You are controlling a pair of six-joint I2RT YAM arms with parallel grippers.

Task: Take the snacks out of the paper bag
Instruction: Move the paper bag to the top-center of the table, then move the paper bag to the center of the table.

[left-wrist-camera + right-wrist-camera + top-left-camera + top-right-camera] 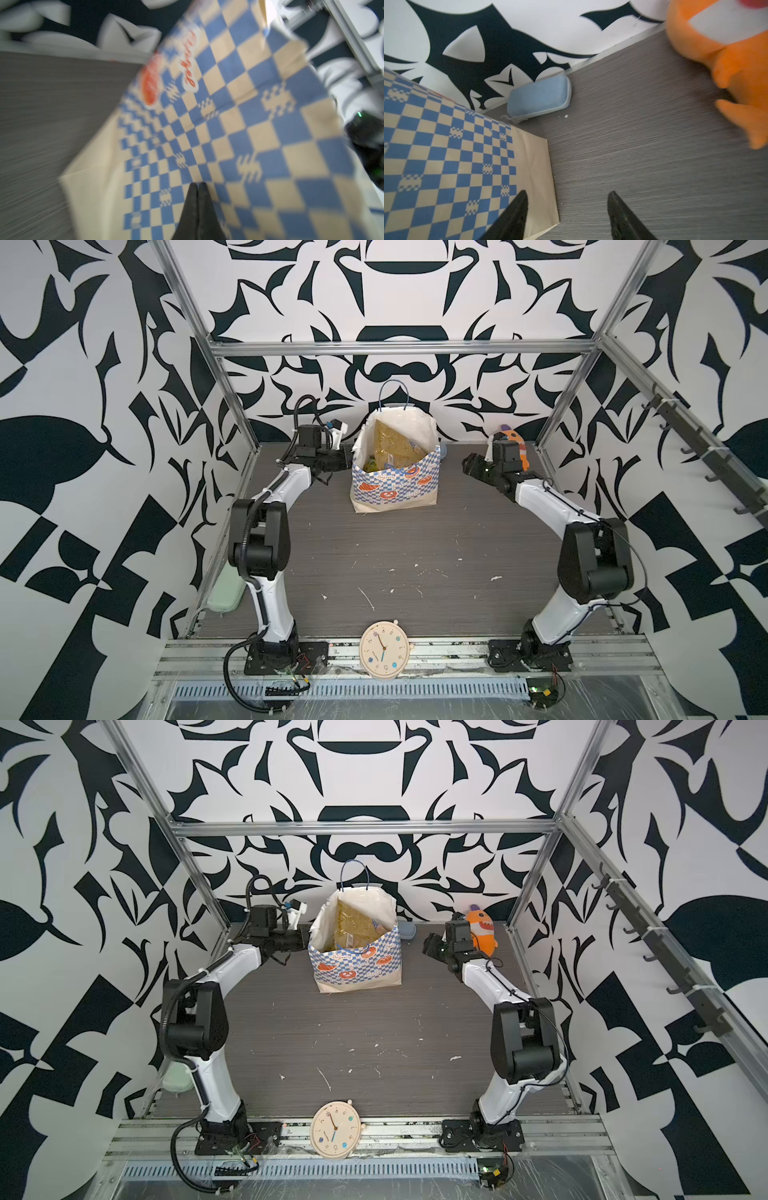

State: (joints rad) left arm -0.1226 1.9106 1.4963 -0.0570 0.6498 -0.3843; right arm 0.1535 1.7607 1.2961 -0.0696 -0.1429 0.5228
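The paper bag [395, 485] [357, 969] stands upright and open at the back middle of the table. Snacks fill it: a large gold packet [397, 441] [353, 923] leans against its back wall, and a green-yellow packet [371, 465] shows lower down. The rest is hidden. My left gripper [338, 462] [300, 938] is at the bag's left side. In the left wrist view it [198, 184] is shut and empty, close against the checked wall [249, 124]. To the bag's right my right gripper [467, 464] [428, 946] [568, 194] is open, holding nothing, near the bag's lower corner [446, 155].
An orange plush toy [482, 928] [726, 52] stands at the back right, behind the right wrist. A grey-blue pouch [539, 97] [408, 930] lies against the back wall behind the bag. A round clock [384, 651] sits at the front edge, a pale green case [224, 589] at the left.
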